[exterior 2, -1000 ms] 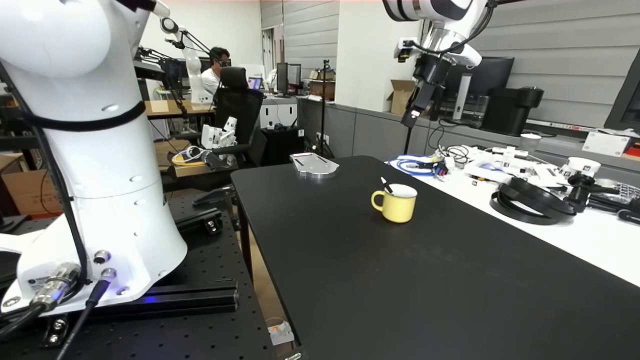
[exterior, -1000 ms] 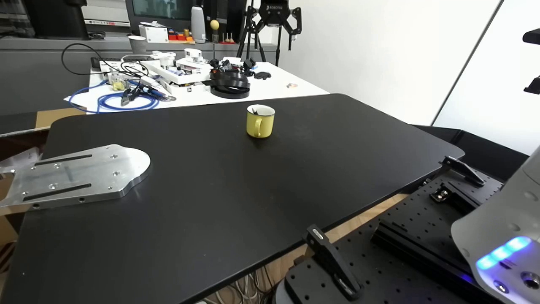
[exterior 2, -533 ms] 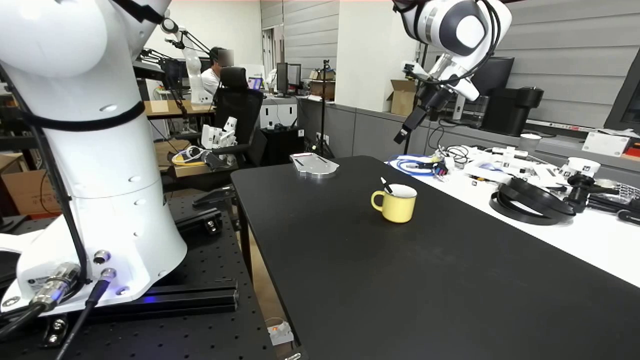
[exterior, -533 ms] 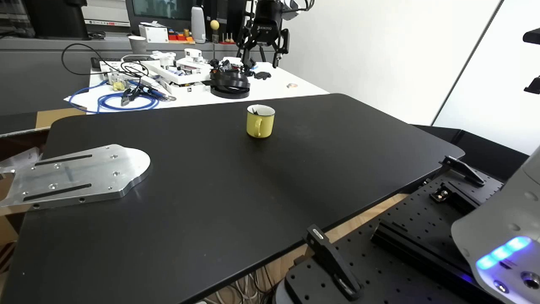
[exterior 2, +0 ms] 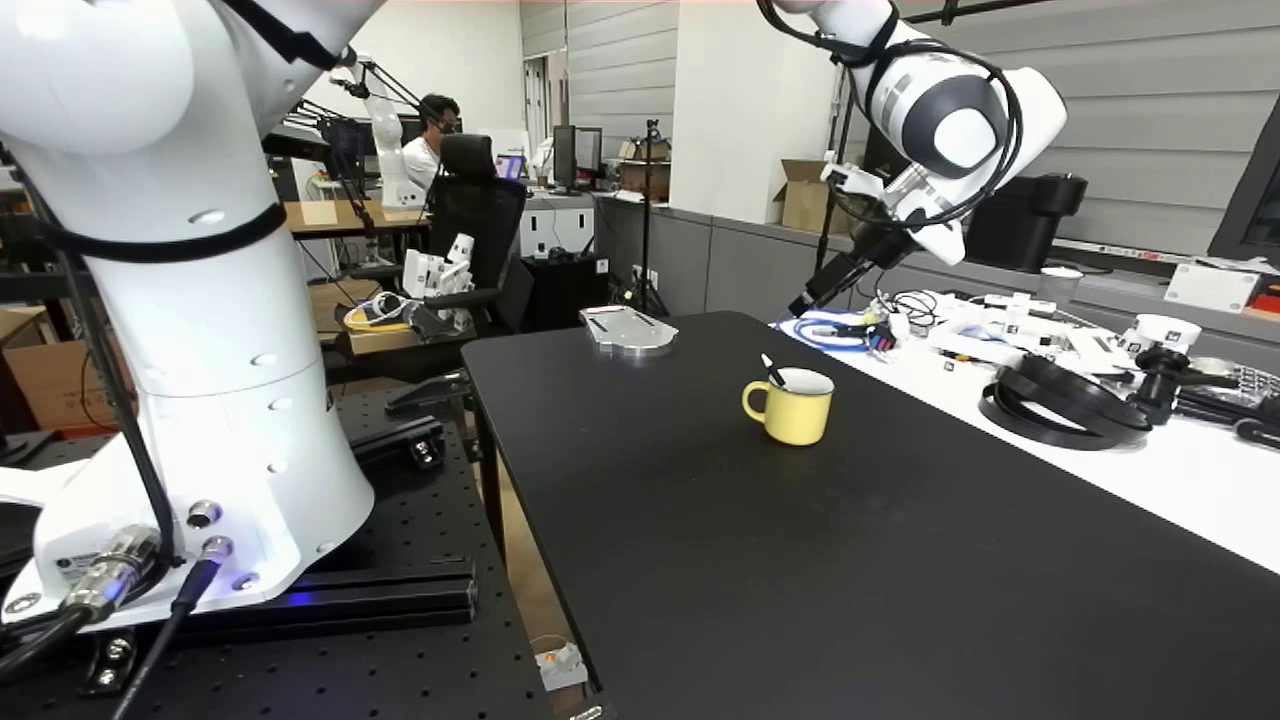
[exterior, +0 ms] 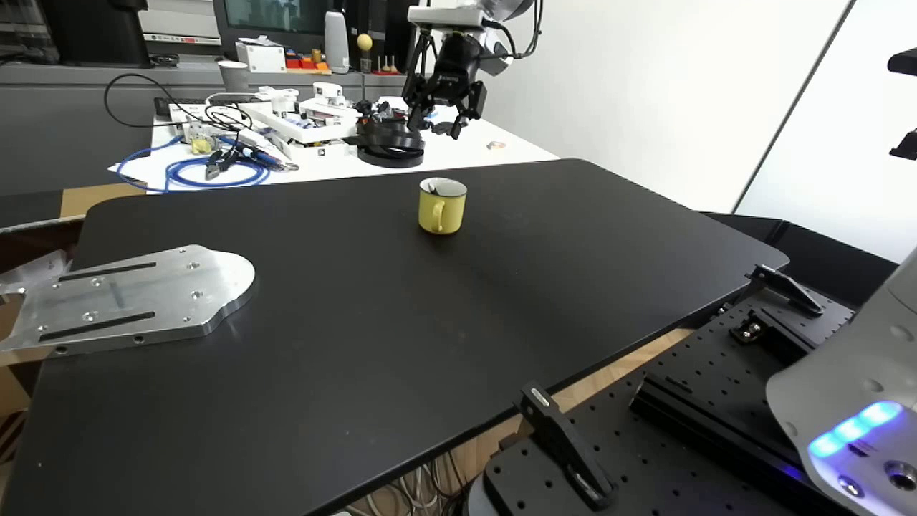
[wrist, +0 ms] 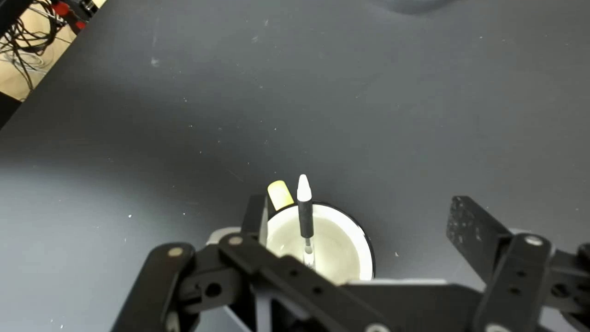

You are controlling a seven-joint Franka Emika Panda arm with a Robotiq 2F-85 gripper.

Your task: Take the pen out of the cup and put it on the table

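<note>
Hand (exterior: pixel 435 130) lowered, spread wide; cup (exterior 2: pixel 797 415) with pen (wrist: pixel 305 219) well inside table (exterior: pixel 322 322) edges, room toward metal plate (exterior: pixel 143 294).

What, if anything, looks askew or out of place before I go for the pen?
Mainly the metal plate: in an exterior view, its end juts off the table, so it looks badly placed. The cup stands upright, with the pen leaning in it, which is ordinary. I make out no spill or damage.
</note>
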